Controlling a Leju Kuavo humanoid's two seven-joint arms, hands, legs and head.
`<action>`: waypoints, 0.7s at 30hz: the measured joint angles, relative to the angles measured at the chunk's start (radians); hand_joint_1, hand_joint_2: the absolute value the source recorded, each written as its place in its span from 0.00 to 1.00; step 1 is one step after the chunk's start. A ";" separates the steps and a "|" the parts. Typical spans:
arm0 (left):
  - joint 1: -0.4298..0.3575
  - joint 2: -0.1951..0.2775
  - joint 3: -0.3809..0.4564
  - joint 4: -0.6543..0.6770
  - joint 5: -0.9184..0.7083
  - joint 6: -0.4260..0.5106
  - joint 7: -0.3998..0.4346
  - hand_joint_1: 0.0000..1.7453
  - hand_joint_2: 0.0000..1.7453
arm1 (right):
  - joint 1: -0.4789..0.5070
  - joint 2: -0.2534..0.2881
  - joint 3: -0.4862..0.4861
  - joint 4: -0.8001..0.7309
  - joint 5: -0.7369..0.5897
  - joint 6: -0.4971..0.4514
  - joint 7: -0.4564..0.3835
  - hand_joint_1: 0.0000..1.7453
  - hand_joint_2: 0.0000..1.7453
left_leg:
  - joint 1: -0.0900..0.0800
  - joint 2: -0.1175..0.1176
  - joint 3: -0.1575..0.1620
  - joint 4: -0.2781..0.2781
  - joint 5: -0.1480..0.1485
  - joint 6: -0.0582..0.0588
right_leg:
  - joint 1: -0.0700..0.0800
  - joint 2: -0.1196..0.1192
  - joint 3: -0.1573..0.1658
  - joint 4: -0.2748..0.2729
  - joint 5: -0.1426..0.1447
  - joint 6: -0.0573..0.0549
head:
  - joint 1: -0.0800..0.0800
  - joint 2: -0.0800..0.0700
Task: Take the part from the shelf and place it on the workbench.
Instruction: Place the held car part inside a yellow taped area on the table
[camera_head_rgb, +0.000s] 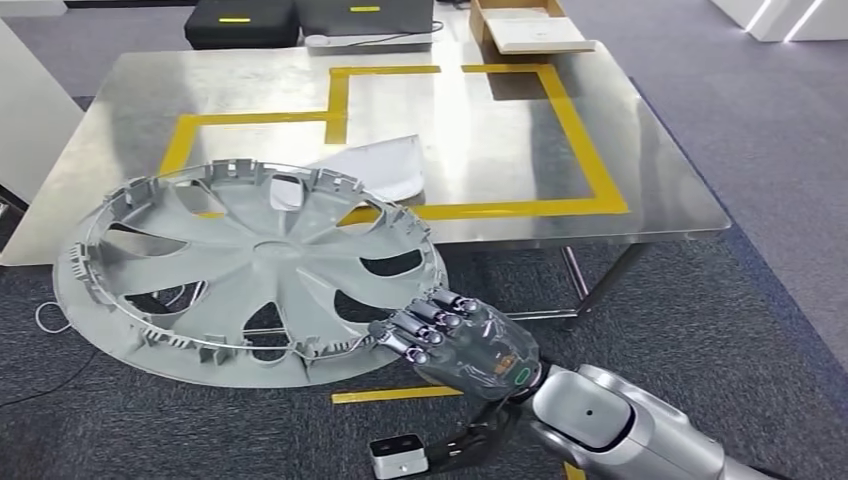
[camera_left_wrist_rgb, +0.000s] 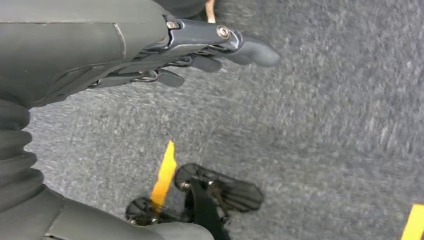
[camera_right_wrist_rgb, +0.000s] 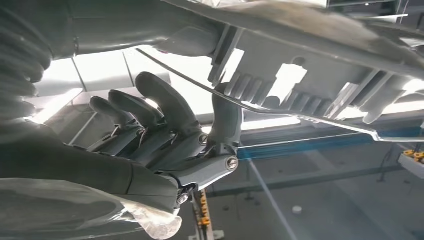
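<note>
The large grey spoked plastic wheel cover (camera_head_rgb: 250, 265) overhangs the near left edge of the steel counter (camera_head_rgb: 500, 130), gripped at its near rim by the right hand (camera_head_rgb: 455, 340), with a white cloth (camera_head_rgb: 375, 168) behind it on the counter.

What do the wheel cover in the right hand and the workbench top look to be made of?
Wheel cover: likely moulded plastic with a matt silver-grey finish, going by its thin ribs and clip tabs around the rim, plus a thin wire ring that looks like metal. Workbench: apparently brushed sheet metal, shiny with glare streaks, marked with yellow tape. The right hand grips the cover's rim.
</note>
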 joint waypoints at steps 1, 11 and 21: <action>0.000 0.001 0.000 0.000 0.000 0.000 0.000 0.00 1.00 | 0.000 0.000 -0.001 0.000 0.000 0.000 0.000 1.00 1.00 | 0.001 -0.001 0.010 -0.005 -0.004 0.006 | 0.000 0.000 -0.034 0.052 -0.005 0.002 | 0.003 0.000; -0.001 0.001 0.001 0.004 -0.001 -0.001 0.000 0.00 1.00 | 0.012 -0.001 -0.007 -0.001 -0.001 0.000 -0.003 1.00 1.00 | -0.009 -0.009 0.118 -0.014 -0.094 0.003 | 0.012 0.001 -0.175 0.002 0.115 -0.023 | 0.003 0.000; -0.004 0.009 0.001 0.006 -0.011 -0.005 0.001 0.00 1.00 | 0.004 -0.004 -0.028 -0.005 -0.002 -0.001 -0.002 1.00 1.00 | 0.006 -0.003 -0.048 0.244 -0.175 -0.048 | 0.002 0.002 -0.059 -0.042 0.070 -0.050 | -0.004 0.000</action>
